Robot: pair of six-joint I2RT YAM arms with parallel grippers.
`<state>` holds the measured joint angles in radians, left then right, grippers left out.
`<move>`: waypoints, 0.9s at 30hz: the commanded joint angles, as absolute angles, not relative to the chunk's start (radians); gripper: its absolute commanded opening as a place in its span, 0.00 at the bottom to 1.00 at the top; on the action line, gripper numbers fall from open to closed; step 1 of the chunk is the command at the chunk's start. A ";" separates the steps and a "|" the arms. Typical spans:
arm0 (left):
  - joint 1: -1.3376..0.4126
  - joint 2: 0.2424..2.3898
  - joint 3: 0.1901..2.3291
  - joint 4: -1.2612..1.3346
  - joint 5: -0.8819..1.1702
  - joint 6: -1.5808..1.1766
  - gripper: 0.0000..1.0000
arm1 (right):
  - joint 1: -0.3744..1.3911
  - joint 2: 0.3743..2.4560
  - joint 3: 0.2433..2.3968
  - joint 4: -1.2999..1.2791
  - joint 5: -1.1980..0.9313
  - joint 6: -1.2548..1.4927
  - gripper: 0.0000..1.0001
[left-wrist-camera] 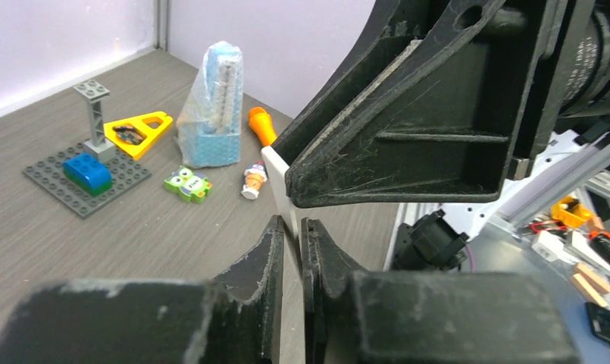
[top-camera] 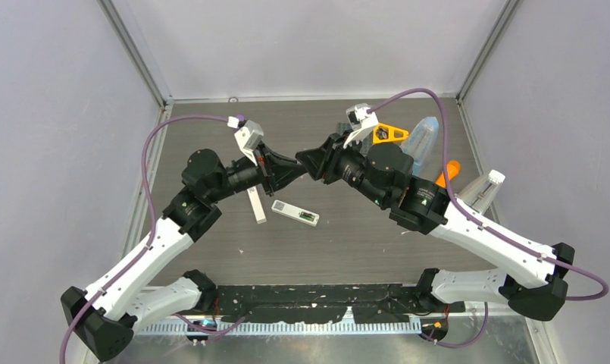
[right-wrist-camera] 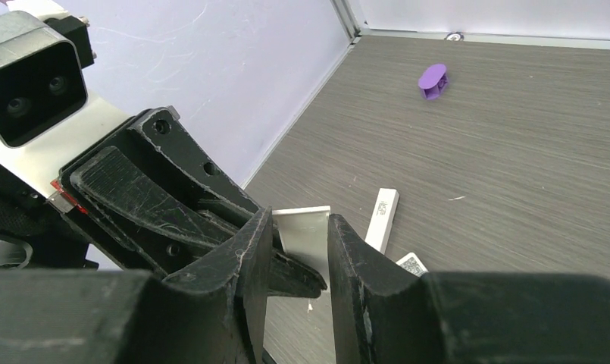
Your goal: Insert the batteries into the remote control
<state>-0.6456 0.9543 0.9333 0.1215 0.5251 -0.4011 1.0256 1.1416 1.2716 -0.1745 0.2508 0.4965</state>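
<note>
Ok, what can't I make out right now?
1. Top view: the white piece is hidden where left tool and right tool meet.
2. Top view: remote too small to tell whether it holds batteries.
3. Left wrist view: small orange-and-white item too small to identify.
4. Right wrist view: remote mostly behind the right tool's finger.

White panel (right-wrist-camera: 301, 227), yellow triangle (top-camera: 389, 134)
</note>
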 commanded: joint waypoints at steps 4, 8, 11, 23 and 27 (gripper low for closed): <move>-0.652 0.973 0.982 0.098 0.545 -0.359 0.00 | 1.031 1.153 1.327 -0.109 0.262 0.499 0.31; -0.650 0.957 0.981 0.051 0.485 -0.243 0.00 | 1.031 1.136 1.325 -0.134 0.276 0.541 0.59; -0.651 0.932 0.965 0.027 0.423 -0.098 0.00 | 1.030 1.112 1.340 -0.192 0.314 0.600 0.75; -0.719 0.873 0.853 0.233 0.130 0.515 0.00 | 0.985 1.149 1.454 -0.383 0.243 1.126 0.53; -0.762 0.877 0.807 0.382 0.044 0.689 0.00 | 0.969 1.174 1.450 -0.372 0.207 1.262 0.49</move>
<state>-0.7269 0.8799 0.8383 0.1627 0.1829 0.4259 0.9817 1.1481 1.4208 -0.3779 0.2485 1.0424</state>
